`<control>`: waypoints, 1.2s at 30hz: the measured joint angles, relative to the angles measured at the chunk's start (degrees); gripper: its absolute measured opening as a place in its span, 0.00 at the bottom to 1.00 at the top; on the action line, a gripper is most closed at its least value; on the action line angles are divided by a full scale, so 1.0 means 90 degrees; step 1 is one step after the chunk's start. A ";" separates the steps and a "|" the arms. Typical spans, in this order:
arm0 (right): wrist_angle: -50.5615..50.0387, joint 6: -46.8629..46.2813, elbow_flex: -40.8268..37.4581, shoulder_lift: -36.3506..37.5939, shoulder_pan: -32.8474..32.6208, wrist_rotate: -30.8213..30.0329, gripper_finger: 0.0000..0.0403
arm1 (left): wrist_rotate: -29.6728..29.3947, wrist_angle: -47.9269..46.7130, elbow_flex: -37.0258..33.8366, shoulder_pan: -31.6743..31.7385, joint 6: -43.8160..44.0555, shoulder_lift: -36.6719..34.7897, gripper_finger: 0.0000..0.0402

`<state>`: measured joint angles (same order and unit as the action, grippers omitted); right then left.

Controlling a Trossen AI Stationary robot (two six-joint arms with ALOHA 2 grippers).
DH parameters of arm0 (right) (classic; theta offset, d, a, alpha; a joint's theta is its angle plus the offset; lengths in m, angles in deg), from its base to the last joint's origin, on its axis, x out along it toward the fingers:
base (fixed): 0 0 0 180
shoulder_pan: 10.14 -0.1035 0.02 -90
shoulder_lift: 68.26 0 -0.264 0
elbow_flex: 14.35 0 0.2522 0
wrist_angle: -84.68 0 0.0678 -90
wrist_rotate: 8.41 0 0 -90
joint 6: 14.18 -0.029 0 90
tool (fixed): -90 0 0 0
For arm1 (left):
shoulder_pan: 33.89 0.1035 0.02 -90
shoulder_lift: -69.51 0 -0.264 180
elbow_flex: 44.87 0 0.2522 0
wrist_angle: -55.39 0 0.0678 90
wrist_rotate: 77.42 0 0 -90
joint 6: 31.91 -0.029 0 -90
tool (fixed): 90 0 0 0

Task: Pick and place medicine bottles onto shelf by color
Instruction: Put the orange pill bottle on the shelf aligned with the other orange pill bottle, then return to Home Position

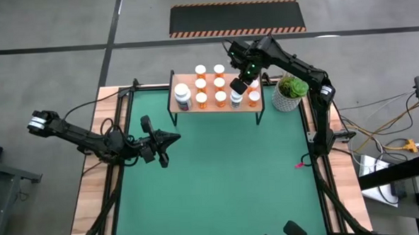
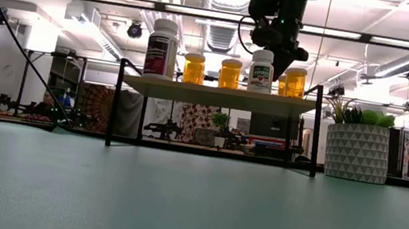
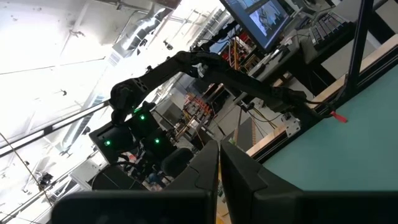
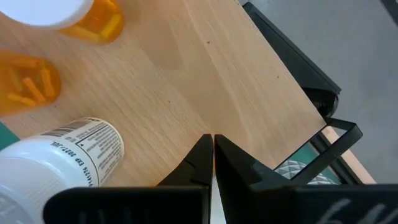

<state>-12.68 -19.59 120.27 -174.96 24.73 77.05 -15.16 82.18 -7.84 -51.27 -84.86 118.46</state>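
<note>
The right pincer (image 1: 242, 83) hangs over the right part of the shelf (image 1: 260, 105), its two fingers (image 4: 205, 163) drawn together until they nearly touch, with nothing between them. In the right wrist view bare wood lies under the fingertips, and a white-labelled bottle (image 4: 65, 163) stands just beside them. In the low view this same white bottle (image 2: 261, 70) stands upright on the shelf's board just in front of the pincer, apart from it as far as that angle lets me judge.

The shelf stands at the far edge of the green mat (image 1: 219, 174) on the counter (image 1: 93, 200). On it the orange bottles (image 1: 210, 90) stand in rows with white caps up, and a larger white-and-dark bottle (image 1: 182, 96) stands at the left end. A white pot with a green plant (image 1: 290, 93) sits just beside the shelf's right end.

The left pincer (image 1: 165, 144) waits high over the mat's left side, well apart from the shelf, fingers closed and holding nothing.
</note>
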 joint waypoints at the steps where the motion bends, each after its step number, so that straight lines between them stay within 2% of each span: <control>1: 0.0002 0.0005 0.0000 0.0000 0.0000 0.0000 0.02 | 0.0001 0.0000 0.0000 0.0001 0.0000 0.0000 0.00; 6: 0.0039 0.0087 0.0170 0.0060 -0.0081 -0.0042 0.02 | 0.0000 -0.0007 0.0000 0.0001 0.0000 0.0000 0.00; 10: 0.0416 0.0259 0.0147 0.0427 -0.0413 -0.0315 0.02 | -0.0001 -0.0058 0.0000 0.0001 0.0000 0.0000 0.00; 14: 0.0931 0.0576 0.0008 0.0943 -0.1010 -0.0338 0.02 | -0.0001 -0.0058 0.0000 0.0001 0.0000 0.0000 0.00; 18: 0.1736 0.0901 -0.0469 0.1631 -0.1904 -0.0338 0.02 | -0.0001 -0.0050 0.0002 0.0000 0.0002 -0.0028 0.00; 24: 0.3643 0.1169 -0.2119 0.2754 -0.3385 -0.0360 0.02 | 0.0015 -0.0046 0.0002 -0.0001 0.0234 -0.0036 0.00; 28: 0.4968 0.1344 -0.3618 0.3559 -0.4213 -0.0794 0.02 | 0.0051 -0.0058 0.0001 -0.0001 0.0863 -0.0036 0.00; 36: 0.7482 0.1594 -0.6470 0.4854 -0.5095 -0.1003 0.02 | 0.0079 -0.0095 -0.0095 -0.0008 0.1941 0.0057 0.00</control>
<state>54.66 -5.24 62.03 -131.27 -21.13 68.03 -14.45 81.32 -8.70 -51.34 -67.39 118.97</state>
